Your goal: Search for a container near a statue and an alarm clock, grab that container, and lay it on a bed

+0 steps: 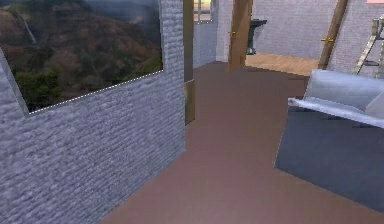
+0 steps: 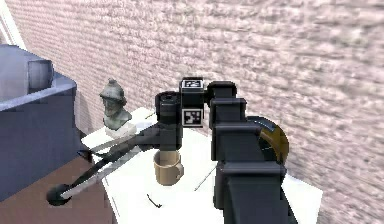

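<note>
fingers [image 2: 105, 166] near a tan, mug-like container [image 2: 167, 166] (whether they hold anything, cannot tell).

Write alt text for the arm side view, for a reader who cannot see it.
The robot's dark arm reaches over a white table, its gripper near a tan mug-like container. A grey bust stands behind, against a brick wall.
</note>
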